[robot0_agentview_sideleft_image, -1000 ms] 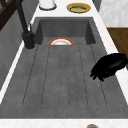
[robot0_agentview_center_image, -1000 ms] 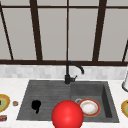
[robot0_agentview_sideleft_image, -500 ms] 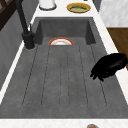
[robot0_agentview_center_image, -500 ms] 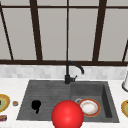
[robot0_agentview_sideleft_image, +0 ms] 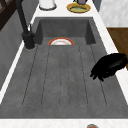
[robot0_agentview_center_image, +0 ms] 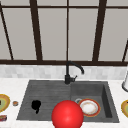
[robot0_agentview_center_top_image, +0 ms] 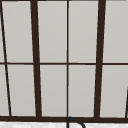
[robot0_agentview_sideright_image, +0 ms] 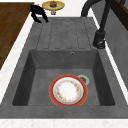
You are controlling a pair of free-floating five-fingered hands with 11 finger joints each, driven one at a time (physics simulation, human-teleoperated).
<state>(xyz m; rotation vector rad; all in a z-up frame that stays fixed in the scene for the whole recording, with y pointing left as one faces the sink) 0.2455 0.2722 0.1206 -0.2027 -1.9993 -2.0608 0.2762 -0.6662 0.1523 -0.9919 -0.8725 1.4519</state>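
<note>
Front view: my left hand [robot0_agentview_center_image: 36, 105] is hovering low over the sink's draining board [robot0_agentview_center_image: 50, 96], left of the black faucet [robot0_agentview_center_image: 68, 75]. A red ball [robot0_agentview_center_image: 67, 115] is showing in front of the sink. Just right of it, a red-rimmed plate [robot0_agentview_center_image: 89, 107] is lying flat in the basin, well apart from my hand and untouched.

Left side view: I am hanging above the front edge of the draining board [robot0_agentview_sideleft_image: 62, 75], fingers [robot0_agentview_sideleft_image: 97, 73] drooping loosely downward and grasping nothing. The plate [robot0_agentview_sideleft_image: 61, 42] is peeking over the basin's lip beyond, and a yellow dish [robot0_agentview_sideleft_image: 78, 8] is resting on the table past the sink.

Right side view: my hand [robot0_agentview_sideright_image: 38, 12] is floating at the far corner of the board [robot0_agentview_sideright_image: 65, 32], fingers hanging slack, near another yellow dish [robot0_agentview_sideright_image: 53, 4] on the table. The plate [robot0_agentview_sideright_image: 68, 90] is lying beside the drain, so nothing is lifted yet.

Upper view: a dark-framed window [robot0_agentview_center_top_image: 67, 62] is standing above the faucet's arc [robot0_agentview_center_top_image: 75, 121].
</note>
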